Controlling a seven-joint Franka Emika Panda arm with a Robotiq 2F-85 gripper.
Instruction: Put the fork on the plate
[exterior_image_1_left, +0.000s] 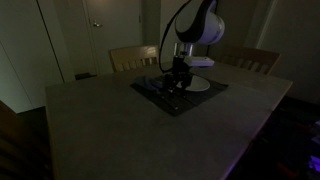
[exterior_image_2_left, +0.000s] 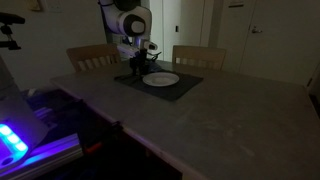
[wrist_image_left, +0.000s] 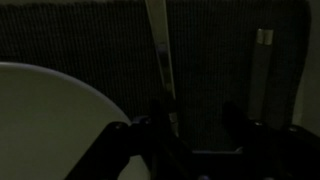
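The round white plate (exterior_image_1_left: 199, 85) (exterior_image_2_left: 162, 79) lies on a dark rectangular placemat (exterior_image_1_left: 186, 103) (exterior_image_2_left: 186, 89) at the far side of the table. My gripper (exterior_image_1_left: 177, 82) (exterior_image_2_left: 138, 68) is lowered onto the placemat right beside the plate. In the wrist view the plate (wrist_image_left: 50, 120) fills the lower left. The fork (wrist_image_left: 160, 50) shows as a pale thin handle running from the top down between my fingers, close to the left finger. My gripper (wrist_image_left: 197, 135) looks open, its fingers apart on either side of the fork. The fork's head is hidden in the dark.
A second pale utensil (wrist_image_left: 262, 70) lies on the placemat (wrist_image_left: 210, 60) to the right of the fork. Two wooden chairs (exterior_image_1_left: 135, 58) (exterior_image_1_left: 250, 60) stand behind the table. The grey tabletop (exterior_image_1_left: 120, 120) stretches toward the front. The room is very dim.
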